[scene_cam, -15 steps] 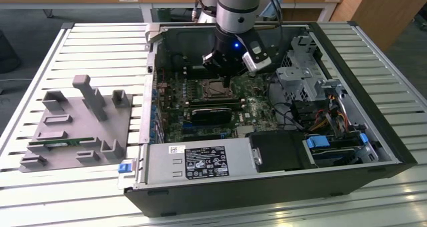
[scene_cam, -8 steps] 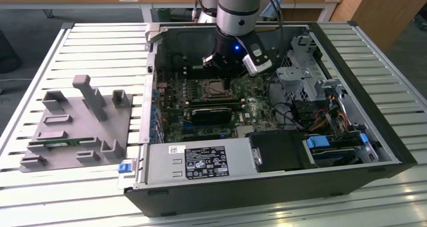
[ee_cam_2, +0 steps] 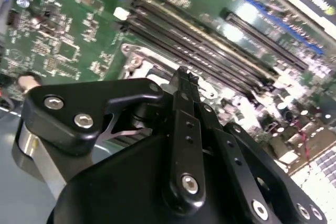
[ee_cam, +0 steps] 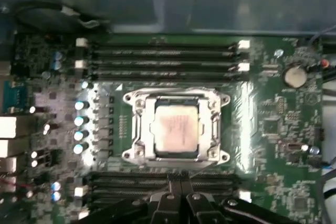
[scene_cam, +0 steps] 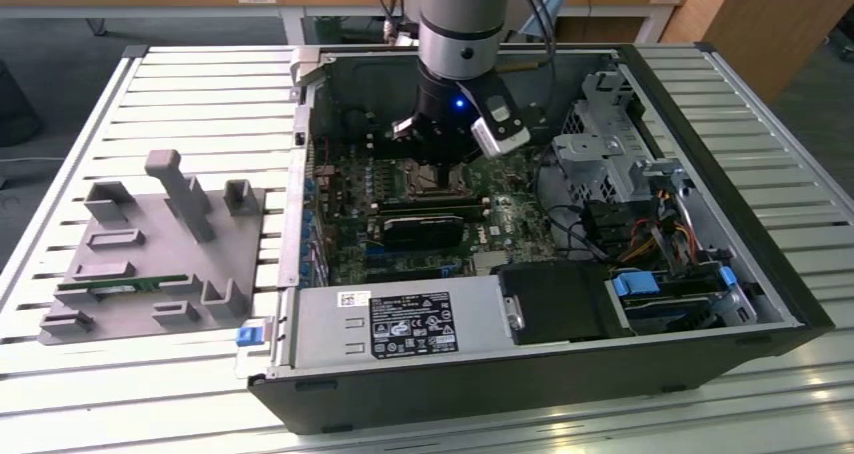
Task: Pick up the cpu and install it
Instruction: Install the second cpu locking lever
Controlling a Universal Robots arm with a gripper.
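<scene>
Both gripper [ee_cam: 178, 186] fingers pressed together, empty, above the cpu [ee_cam: 177, 129] seated in its socket [ee_cam: 137, 129].

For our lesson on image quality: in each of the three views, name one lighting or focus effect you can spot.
Exterior view: glare streaks on the slatted table, shadow deep inside the computer case. First wrist view: the cpu in its socket looks soft and washed out; a bright streak lies on the motherboard. Second wrist view: the gripper is dark; the board's far corner is blown out.
</scene>
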